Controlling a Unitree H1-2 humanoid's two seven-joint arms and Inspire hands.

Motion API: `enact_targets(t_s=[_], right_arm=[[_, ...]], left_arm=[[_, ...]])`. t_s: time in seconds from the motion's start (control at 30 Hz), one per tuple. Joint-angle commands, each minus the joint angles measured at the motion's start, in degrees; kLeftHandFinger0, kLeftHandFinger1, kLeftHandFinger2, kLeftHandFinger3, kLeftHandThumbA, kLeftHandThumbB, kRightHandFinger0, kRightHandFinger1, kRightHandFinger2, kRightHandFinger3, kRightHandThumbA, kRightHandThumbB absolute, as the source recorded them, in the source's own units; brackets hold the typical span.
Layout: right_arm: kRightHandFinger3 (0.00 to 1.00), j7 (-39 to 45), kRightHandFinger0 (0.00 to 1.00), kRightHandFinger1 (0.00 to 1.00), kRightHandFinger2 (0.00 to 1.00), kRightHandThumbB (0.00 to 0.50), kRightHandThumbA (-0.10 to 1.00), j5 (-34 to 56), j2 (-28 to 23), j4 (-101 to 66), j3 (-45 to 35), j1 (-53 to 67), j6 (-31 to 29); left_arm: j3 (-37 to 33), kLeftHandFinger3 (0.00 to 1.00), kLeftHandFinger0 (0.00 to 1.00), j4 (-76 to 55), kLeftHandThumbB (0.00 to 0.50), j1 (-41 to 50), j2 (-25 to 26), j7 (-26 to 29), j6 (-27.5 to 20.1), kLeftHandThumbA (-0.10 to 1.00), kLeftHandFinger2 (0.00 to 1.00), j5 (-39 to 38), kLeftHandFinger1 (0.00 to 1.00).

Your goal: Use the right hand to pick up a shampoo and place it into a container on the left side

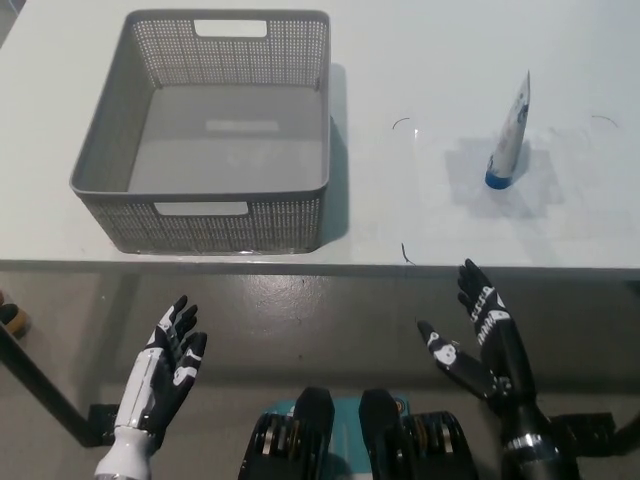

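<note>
A white shampoo tube (pixel 510 135) with a blue cap stands cap-down on the white table (pixel 420 210), at the right. A grey perforated basket (pixel 225 130) sits on the table's left half, and nothing lies inside it. My black right hand (pixel 478 335) hangs open below the table's front edge, well short of the tube and slightly left of it. My white left hand (pixel 168 360) rests open at the lower left, below the basket and off the table.
The table's front edge (pixel 320 266) runs across the picture just above both hands. Small dark marks (pixel 403 123) dot the tabletop between basket and tube. Grey floor lies beneath the hands.
</note>
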Motion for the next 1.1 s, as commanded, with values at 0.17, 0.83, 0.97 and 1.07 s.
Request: enact_targets(t_s=[0.17,0.83,0.97,1.07], right_arm=[[1.0,0.1,1.0,1.0,1.0,0.099,0.67,2.0,0.4,-14.7,-0.9,5.1,-4.8],[1.0,-9.1,1.0,1.0,1.0,0.222,0.74,-7.4,-2.9,-17.5,-10.2,-11.5,4.0],[1.0,-10.3,1.0,1.0,1.0,0.223,0.75,-7.9,-4.5,-10.4,-10.8,-17.0,5.5],[1.0,-10.6,1.0,1.0,1.0,0.223,0.76,-7.2,-5.4,-5.8,-11.1,-20.2,5.9]], left_arm=[[0.2,1.0,1.0,-4.3,0.0,0.8,0.7,-2.3,-1.5,0.73,1.0,-2.7,1.0],[0.1,1.0,1.0,-4.5,0.0,4.5,0.3,-2.7,-4.1,0.84,1.0,-2.8,1.0],[0.1,1.0,1.0,-4.2,0.0,4.9,0.1,-2.6,-4.7,0.83,1.0,-2.8,1.0],[0.1,1.0,1.0,-4.2,0.0,5.0,0.1,-2.5,-4.9,0.83,1.0,-2.5,1.0]])
